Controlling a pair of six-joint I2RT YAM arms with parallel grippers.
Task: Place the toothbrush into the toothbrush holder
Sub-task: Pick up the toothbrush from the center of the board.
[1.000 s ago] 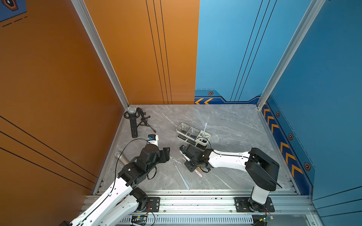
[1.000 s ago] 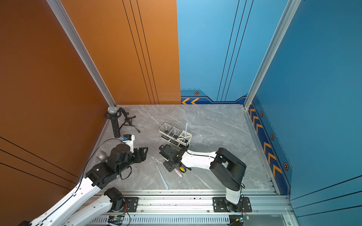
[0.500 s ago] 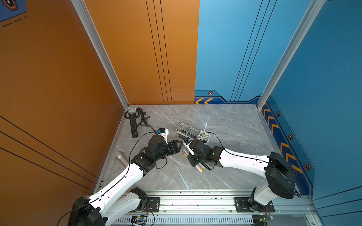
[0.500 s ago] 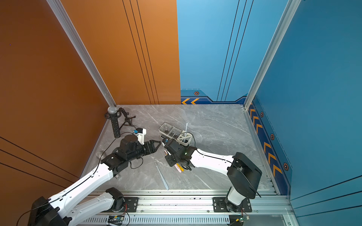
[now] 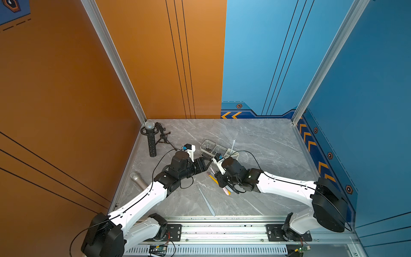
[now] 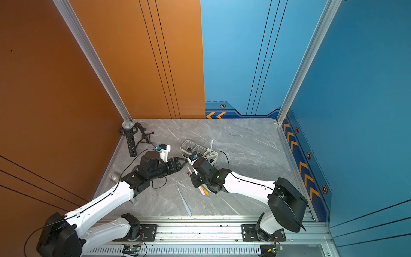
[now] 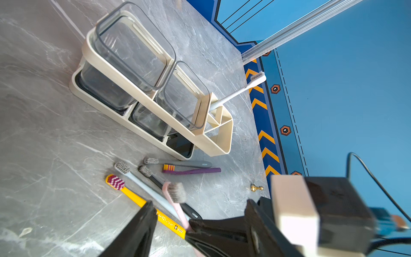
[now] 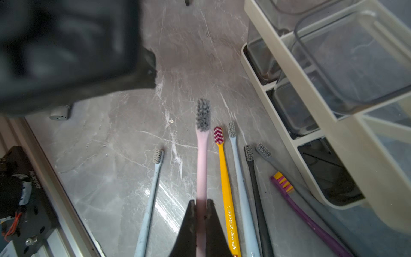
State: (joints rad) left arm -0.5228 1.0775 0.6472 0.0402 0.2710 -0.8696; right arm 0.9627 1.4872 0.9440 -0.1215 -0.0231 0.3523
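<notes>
You have the toothbrush holder (image 7: 138, 89) mid-desk (image 5: 266, 144); a row of toothbrushes (image 8: 225, 178) lies at its 6 o'clock, the microphone stand (image 5: 152, 144) at its 9 o'clock.

Toothbrush holder (image 7: 218, 142): cream-white frame, black base tray, two clear cups tinted grey. White toothbrush (image 7: 235, 93) standing in it, grey bristles. Nearest the holder, grey toothbrush (image 7: 182, 163), grey all over. Next out, purple toothbrush (image 7: 195, 170), bristles striped yellow and pink. Then black toothbrush (image 8: 255, 189), grey bristles; pale blue toothbrush (image 8: 240, 178), grey bristles; yellow toothbrush (image 8: 225, 178), bristles in magenta-and-white zigzag; pink toothbrush (image 8: 202, 160), pale pink, dark grey bristles. Farthest from the holder, lone blue toothbrush (image 8: 152, 189), pale, greyish bristles. Table (image 5: 255, 144) grey marble, white veins.
</notes>
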